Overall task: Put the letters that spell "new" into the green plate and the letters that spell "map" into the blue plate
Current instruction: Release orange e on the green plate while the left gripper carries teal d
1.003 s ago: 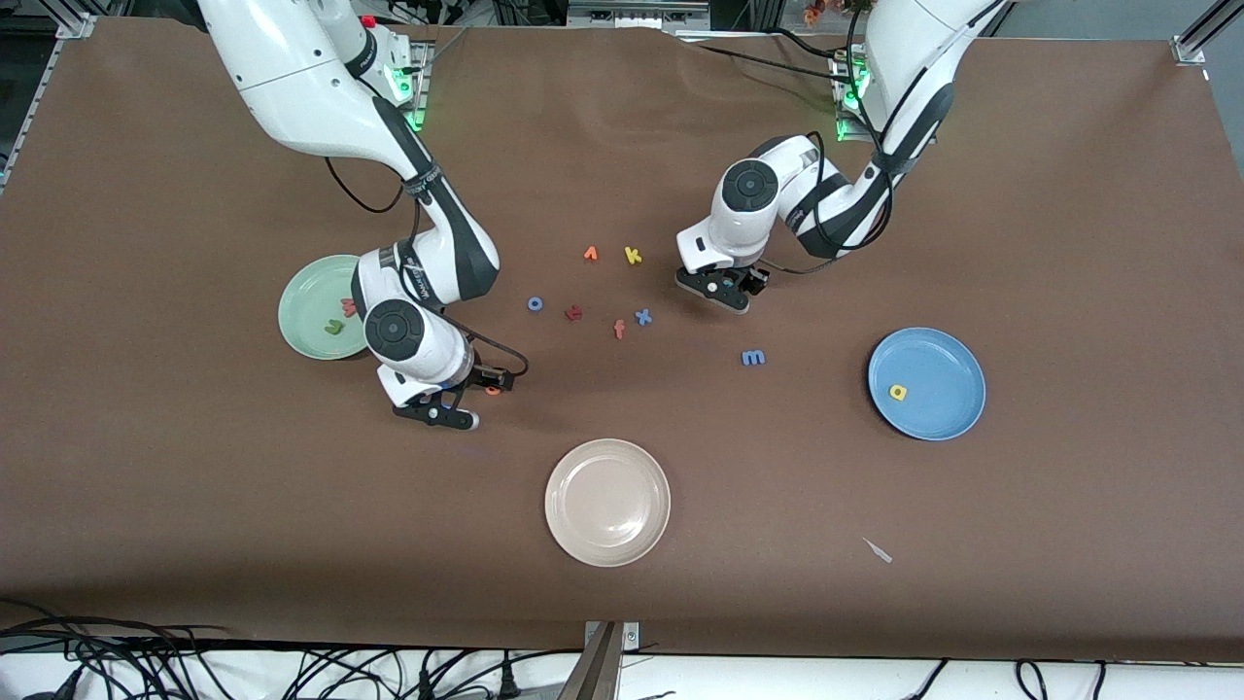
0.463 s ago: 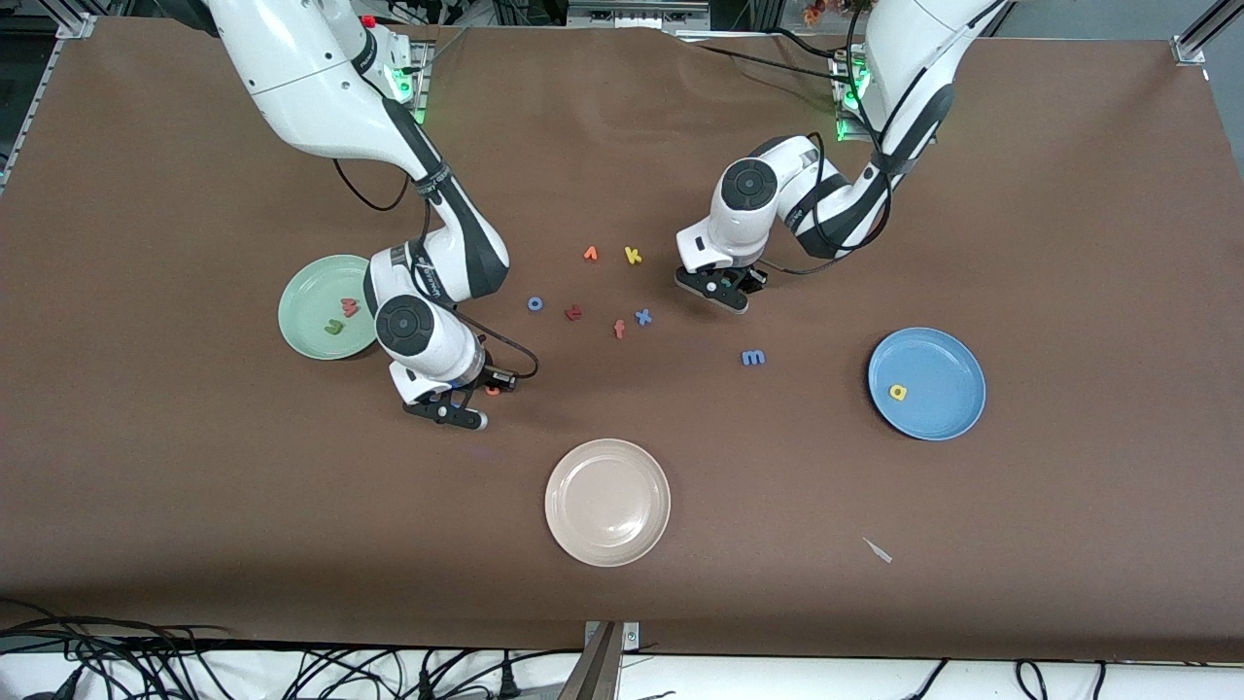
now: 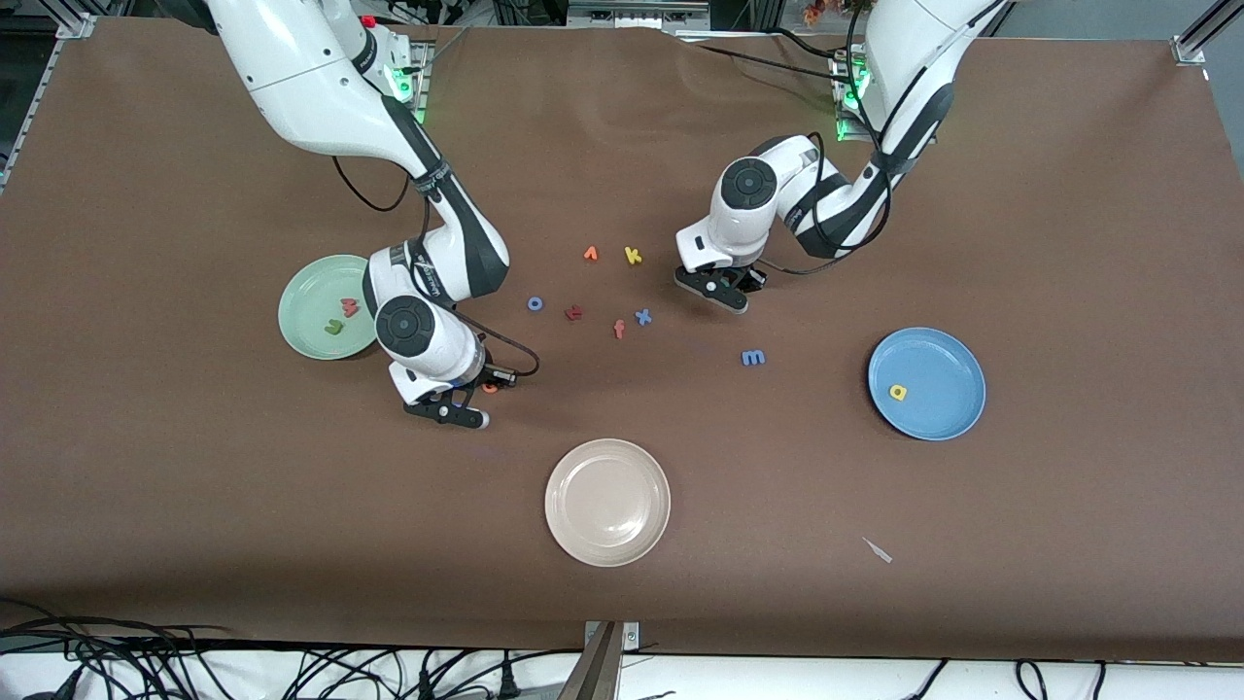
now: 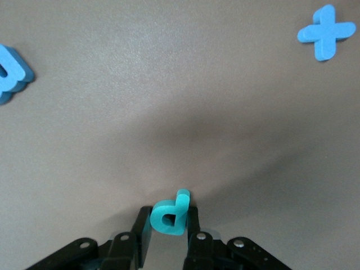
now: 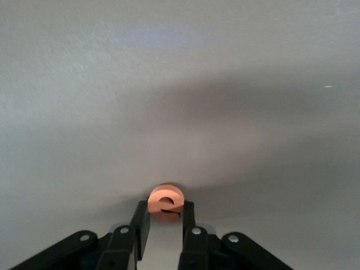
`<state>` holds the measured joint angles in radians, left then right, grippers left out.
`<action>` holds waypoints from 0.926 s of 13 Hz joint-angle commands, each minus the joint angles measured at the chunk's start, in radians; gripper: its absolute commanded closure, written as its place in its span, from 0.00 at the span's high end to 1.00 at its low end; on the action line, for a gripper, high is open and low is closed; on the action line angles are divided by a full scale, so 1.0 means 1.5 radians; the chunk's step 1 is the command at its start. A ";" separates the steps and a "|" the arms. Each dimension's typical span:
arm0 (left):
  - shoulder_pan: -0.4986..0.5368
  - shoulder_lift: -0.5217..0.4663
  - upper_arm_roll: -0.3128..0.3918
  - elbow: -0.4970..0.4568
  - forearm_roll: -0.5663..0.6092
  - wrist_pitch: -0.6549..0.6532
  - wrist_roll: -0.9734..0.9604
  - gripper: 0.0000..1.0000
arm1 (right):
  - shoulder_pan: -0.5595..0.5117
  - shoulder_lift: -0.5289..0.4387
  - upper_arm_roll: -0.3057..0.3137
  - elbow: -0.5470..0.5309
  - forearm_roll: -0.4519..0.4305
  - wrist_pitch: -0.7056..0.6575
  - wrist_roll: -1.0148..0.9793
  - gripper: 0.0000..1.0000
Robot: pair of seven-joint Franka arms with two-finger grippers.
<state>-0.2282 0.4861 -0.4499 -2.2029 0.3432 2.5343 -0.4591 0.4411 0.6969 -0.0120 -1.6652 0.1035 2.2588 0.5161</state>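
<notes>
My left gripper (image 3: 729, 285) is shut on the teal "p" (image 4: 171, 212), low over the table beside the blue "x" (image 4: 326, 39). My right gripper (image 3: 488, 388) is shut on the orange "e" (image 5: 166, 203), low over the table between the green plate (image 3: 296, 292) and the cream plate. The olive "n" (image 3: 333, 327) and the salmon "w" (image 3: 350, 308) lie in the green plate. In the blue plate (image 3: 938, 418), toward the left arm's end, lies the yellow "a" (image 3: 898, 392). The blue "m" (image 3: 753, 358) lies on the table, nearer the front camera than my left gripper.
A cream-white plate (image 3: 607, 540) stands near the table's front. Loose letters lie mid-table: an orange pointed one (image 3: 590, 254), a yellow "k" (image 3: 633, 256), a blue "o" (image 3: 535, 303), a red one (image 3: 573, 312) and a salmon "f" (image 3: 619, 330). A small white scrap (image 3: 878, 550) lies near the front.
Both grippers have closed, the left on the teal "p" and the right on the orange "e". The right wrist has shifted slightly toward the table's middle.
</notes>
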 commanded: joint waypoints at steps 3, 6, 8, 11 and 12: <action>0.032 -0.004 0.004 0.013 0.039 -0.004 -0.006 0.17 | -0.003 -0.156 -0.104 -0.151 0.001 -0.095 -0.302 0.12; 0.064 -0.008 -0.002 0.063 0.025 -0.106 0.033 0.17 | -0.003 -0.237 -0.169 -0.288 0.002 -0.083 -0.388 0.11; 0.097 -0.020 -0.005 0.102 -0.020 -0.185 0.119 0.17 | -0.003 -0.257 -0.208 -0.354 0.001 -0.054 -0.401 0.11; 0.177 -0.021 -0.005 0.123 -0.040 -0.214 0.246 0.17 | -0.002 -0.256 -0.222 -0.405 0.006 0.009 -0.427 0.98; 0.208 -0.021 -0.005 0.133 -0.040 -0.216 0.298 0.17 | -0.002 -0.261 -0.223 -0.396 0.006 0.001 -0.425 1.00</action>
<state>0.0026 0.4648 -0.4444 -2.0173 0.3125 2.2335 -0.1498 0.4295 0.3472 -0.3437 -2.2386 0.1038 2.2524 -0.1084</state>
